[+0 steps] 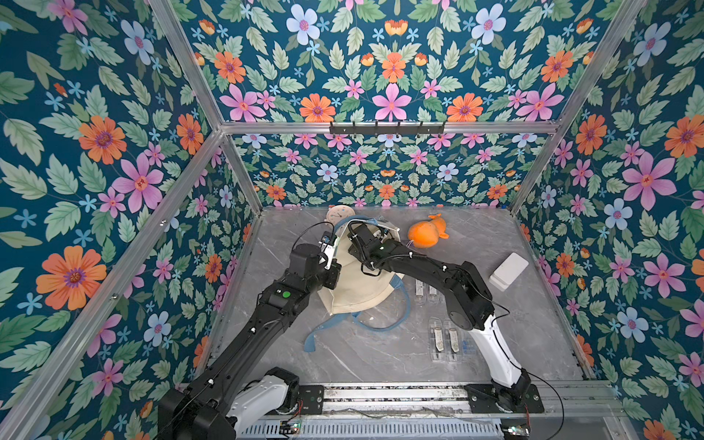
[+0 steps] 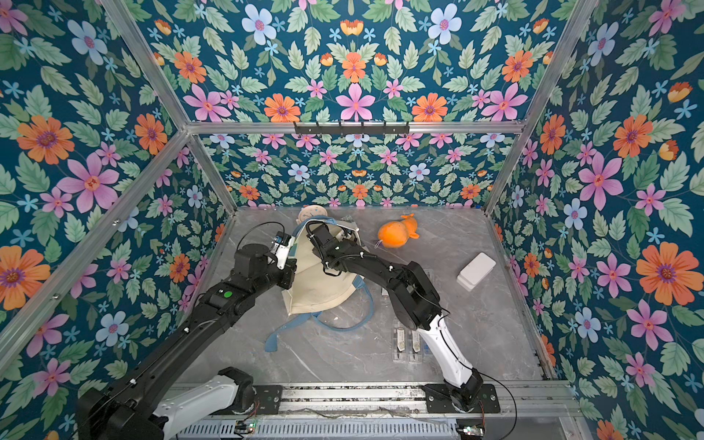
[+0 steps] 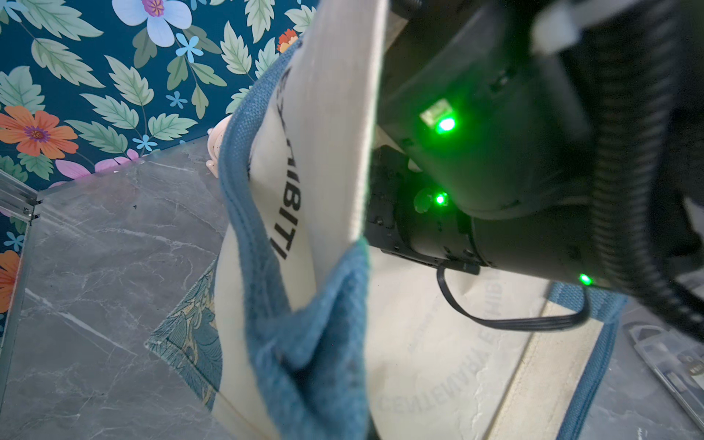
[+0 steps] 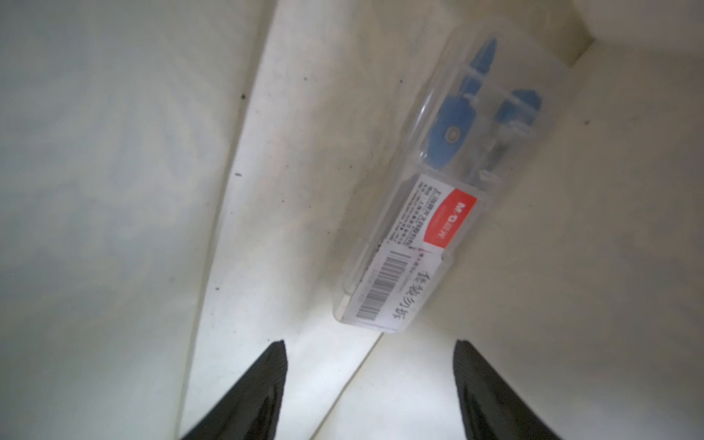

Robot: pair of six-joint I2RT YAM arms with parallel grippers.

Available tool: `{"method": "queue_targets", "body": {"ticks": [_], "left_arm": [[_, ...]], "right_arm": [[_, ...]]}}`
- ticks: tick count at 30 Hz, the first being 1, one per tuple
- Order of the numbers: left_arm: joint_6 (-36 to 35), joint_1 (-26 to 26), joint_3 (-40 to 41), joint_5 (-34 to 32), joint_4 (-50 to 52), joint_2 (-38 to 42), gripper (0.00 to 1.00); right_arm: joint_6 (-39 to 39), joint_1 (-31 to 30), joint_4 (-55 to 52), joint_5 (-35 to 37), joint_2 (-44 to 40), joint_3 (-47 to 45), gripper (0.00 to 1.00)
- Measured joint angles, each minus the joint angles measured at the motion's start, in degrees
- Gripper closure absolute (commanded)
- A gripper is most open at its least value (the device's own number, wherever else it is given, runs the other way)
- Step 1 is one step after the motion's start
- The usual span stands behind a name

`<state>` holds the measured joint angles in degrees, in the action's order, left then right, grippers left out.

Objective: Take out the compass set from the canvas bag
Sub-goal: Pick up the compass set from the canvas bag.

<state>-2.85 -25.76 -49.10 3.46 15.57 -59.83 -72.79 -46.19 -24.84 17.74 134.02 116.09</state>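
inside, right claw (image 4: 369, 343) gapes empty before the clear boxy compass set (image 4: 438, 198); left claw (image 1: 332, 244) pinches the woven canvas bag (image 1: 358, 284).

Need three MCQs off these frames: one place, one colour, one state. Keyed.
1. The compass set lies: A) on the table; B) inside the canvas bag; C) between the right jaws.
2. The bag's handles are: A) red; B) black; C) blue.
3. The right gripper has jaws: A) apart, empty; B) shut on the case; C) shut on a handle.
Key: B, canvas walls surround the case in the right wrist view; C, blue strap in the left wrist view; A, the jaws stand apart, short of the case.
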Motion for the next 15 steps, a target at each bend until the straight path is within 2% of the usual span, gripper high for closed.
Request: {"method": "queue_targets", "body": {"ticks": [10, 15], "left_arm": [[0.1, -0.2, 0.6, 0.2, -0.3, 0.2, 1.00], [0.0, -0.2, 0.9, 0.2, 0.1, 0.4, 1.00]], "right_arm": [[-5.0, 2.2, -11.8, 0.5, 12.3, 17.6, 0.36], [-4.7, 2.6, -15.2, -0.2, 14.0, 19.7, 0.39]]}}
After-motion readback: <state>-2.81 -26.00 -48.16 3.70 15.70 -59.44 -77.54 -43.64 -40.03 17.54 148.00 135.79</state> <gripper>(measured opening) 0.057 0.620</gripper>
